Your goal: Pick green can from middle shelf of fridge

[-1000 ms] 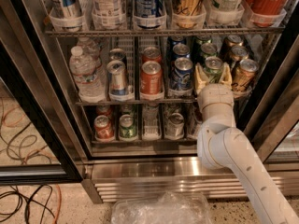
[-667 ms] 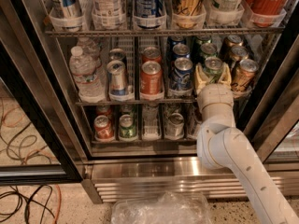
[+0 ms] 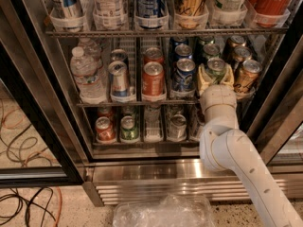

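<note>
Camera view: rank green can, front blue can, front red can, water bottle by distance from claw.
The claw: middle shelf, right.
1. green can, at the claw
2. front blue can, just left
3. front red can, centre lane
4. water bottle, far left

You get one visible change over the last 1 second: the gripper (image 3: 216,79) has closed on the green can (image 3: 216,64) on the middle shelf (image 3: 94,104), exactly where it was.
</note>
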Available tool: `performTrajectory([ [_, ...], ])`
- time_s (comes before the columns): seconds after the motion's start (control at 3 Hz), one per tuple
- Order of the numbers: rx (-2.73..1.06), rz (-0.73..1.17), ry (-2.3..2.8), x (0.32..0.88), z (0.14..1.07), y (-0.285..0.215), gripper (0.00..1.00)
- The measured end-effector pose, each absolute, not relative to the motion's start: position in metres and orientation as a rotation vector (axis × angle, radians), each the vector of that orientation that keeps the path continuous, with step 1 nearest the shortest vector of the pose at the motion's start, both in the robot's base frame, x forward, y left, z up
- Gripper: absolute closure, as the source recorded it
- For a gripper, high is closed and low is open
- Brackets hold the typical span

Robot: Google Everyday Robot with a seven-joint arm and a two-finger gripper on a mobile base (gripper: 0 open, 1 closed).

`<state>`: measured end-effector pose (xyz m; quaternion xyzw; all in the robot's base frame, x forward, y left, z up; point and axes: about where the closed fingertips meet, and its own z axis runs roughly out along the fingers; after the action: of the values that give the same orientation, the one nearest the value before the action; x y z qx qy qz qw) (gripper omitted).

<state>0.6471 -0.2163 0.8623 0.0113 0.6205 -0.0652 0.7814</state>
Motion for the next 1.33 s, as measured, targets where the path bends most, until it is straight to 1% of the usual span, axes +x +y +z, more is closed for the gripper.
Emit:
performTrajectory([
  [0.67, 0.079, -0.115, 1.362, 0.640, 0.883, -0.223, 1.00],
  [1.0, 0.043, -0.094, 1.302, 0.627, 0.919, -0.217, 1.00],
  [1.33, 0.043, -0.094, 1.302, 0.627, 0.919, -0.217, 1.00],
])
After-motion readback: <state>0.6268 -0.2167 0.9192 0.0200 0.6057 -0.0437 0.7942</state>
